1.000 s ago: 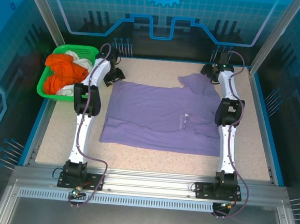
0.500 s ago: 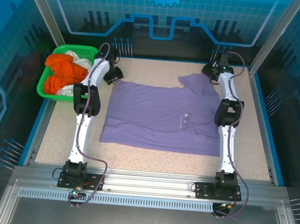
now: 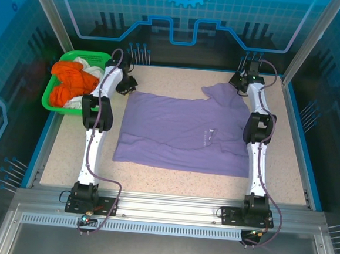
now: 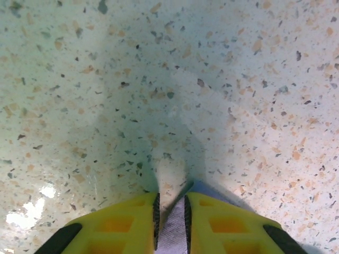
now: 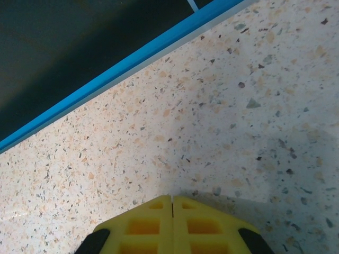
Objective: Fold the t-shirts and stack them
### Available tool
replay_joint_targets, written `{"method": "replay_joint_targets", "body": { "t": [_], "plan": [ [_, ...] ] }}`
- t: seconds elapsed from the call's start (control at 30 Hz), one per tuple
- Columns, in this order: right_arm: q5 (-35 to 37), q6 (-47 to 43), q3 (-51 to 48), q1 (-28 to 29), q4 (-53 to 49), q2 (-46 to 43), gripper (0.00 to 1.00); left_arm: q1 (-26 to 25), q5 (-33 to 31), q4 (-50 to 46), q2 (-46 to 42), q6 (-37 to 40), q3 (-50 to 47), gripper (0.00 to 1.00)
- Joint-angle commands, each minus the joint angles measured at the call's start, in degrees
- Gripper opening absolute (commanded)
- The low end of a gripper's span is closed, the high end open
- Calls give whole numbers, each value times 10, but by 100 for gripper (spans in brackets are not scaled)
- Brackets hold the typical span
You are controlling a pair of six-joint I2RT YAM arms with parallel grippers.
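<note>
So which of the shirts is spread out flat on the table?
The lavender-purple t-shirt, lying open on the table. The orange t-shirt and white t-shirt sit bunched in the green basket at the far-left corner.

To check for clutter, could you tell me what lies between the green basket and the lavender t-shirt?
In the top view, the left arm crosses that strip beside the t-shirt; the rest is bare speckled table.

The counter (image 3: pixel 172 177) is smooth, speckled and stone-like, faintly glossy under the light. The lavender t-shirt (image 3: pixel 181 134) is soft matt cloth. The left tool (image 4: pixel 170 203) and right tool (image 5: pixel 172 200) are matt yellow plastic. At ten o'clock a green plastic mesh basket (image 3: pixel 90 55) holds crumpled orange and white t-shirts (image 3: pixel 73 83); at six o'clock runs a brushed metal rail (image 3: pixel 169 208)
</note>
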Motion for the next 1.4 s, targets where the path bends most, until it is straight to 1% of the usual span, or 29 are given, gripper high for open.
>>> {"method": "replay_joint_targets", "body": {
  "t": [0.0,0.1,0.13,0.17,0.2,0.27,0.33,0.63,0.7,0.9,0.97,1.1,1.27,1.37],
  "plan": [
    [-13,1,13,4,11,3,0,1,31,38,21,2,2,21],
    [-14,-7,13,4,18,-7,0,1,37,50,20,0,2,22],
    [-18,-11,13,4,20,-11,0,1,41,55,20,-2,2,26],
    [-20,-14,13,4,22,-14,0,1,46,61,20,-4,2,35],
    [-22,-15,13,4,21,-16,0,1,51,65,20,-5,2,41],
    [-22,-18,11,3,19,-20,0,0,52,73,19,-11,1,45],
    [-22,-20,9,3,17,-23,0,-2,46,74,21,-10,1,44],
    [-38,-9,8,3,26,-25,0,-18,-13,32,25,23,-2,39],
    [-44,-5,8,3,34,-26,0,-23,-24,27,23,25,-3,37],
    [-44,-8,6,3,36,-40,0,-28,-26,25,22,20,-13,19],
    [-45,-12,4,2,32,-45,0,-28,-27,27,23,17,-9,11],
    [-47,-21,1,1,23,-60,0,-27,-25,34,20,12,4,0],
    [-58,-36,-19,2,13,-96,0,-29,-29,55,0,12,8,0],
    [-64,-52,-38,4,2,-126,0,-33,-37,82,-25,18,-13,0]
  ]
}}
